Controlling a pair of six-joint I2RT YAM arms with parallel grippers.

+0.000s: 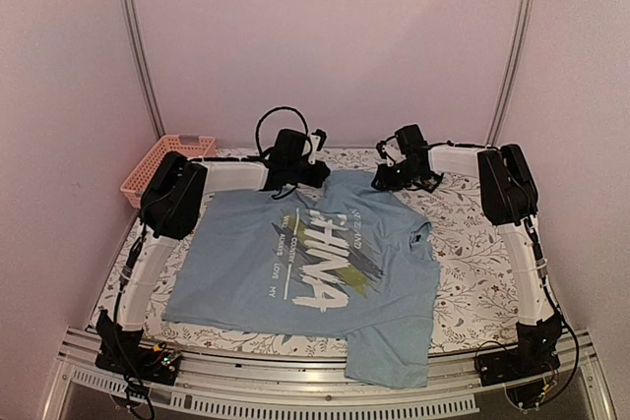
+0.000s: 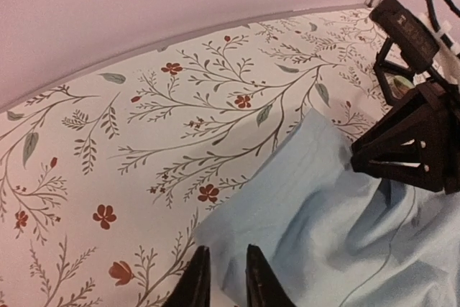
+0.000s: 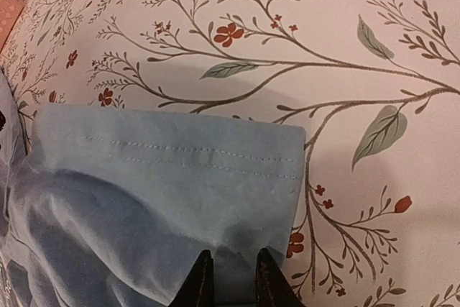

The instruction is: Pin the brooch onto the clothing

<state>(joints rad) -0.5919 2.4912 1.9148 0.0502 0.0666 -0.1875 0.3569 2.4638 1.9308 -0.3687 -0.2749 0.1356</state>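
Observation:
The clothing (image 1: 256,272), a light blue T-shirt with white "CHINA" lettering, lies spread over the floral table cover. My left gripper (image 1: 293,170) is at the left corner of its far sleeve. In the left wrist view its fingers (image 2: 223,280) stand narrowly apart with nothing pinched between them. My right gripper (image 1: 405,176) is at the right corner of that sleeve. In its own view the gripper (image 3: 232,282) is slightly open over the stitched sleeve (image 3: 165,170). The right gripper (image 2: 410,145) also shows in the left wrist view. The brooch is out of view.
A pink basket (image 1: 162,166) stands at the far left corner of the table. Metal frame posts (image 1: 136,41) rise at the back on both sides. One sleeve (image 1: 389,356) hangs over the table's near edge.

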